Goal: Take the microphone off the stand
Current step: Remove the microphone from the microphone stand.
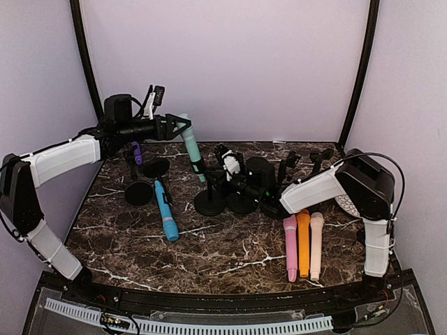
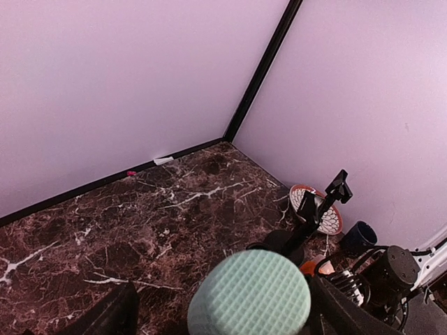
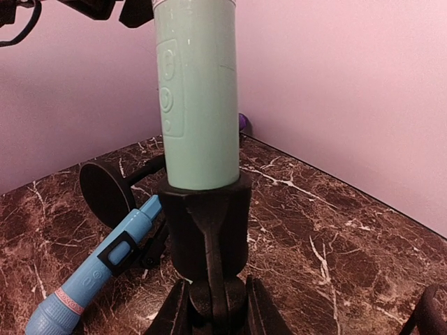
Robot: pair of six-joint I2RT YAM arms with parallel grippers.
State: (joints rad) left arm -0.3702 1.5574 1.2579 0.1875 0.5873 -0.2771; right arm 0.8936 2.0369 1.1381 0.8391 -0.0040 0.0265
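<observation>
A mint-green microphone (image 1: 192,150) stands tilted in the black clip (image 3: 209,223) of a stand with a round base (image 1: 209,204) near the table's middle. My left gripper (image 1: 181,128) is at the microphone's top. In the left wrist view the gridded head (image 2: 249,293) sits between the spread fingers (image 2: 108,317), with a gap on the left side, so the left gripper (image 2: 223,310) is open. Reaching in from the right, my right gripper (image 1: 236,187) is shut on the stand's joint just under the clip, and its fingers (image 3: 262,310) press it from both sides there (image 3: 215,303).
A blue microphone (image 1: 166,213) lies left of the stand beside other black stands (image 1: 140,190). Pink (image 1: 290,246), orange (image 1: 303,241) and peach (image 1: 316,241) microphones lie in a row at front right. A patterned dish (image 2: 316,208) sits at the right wall.
</observation>
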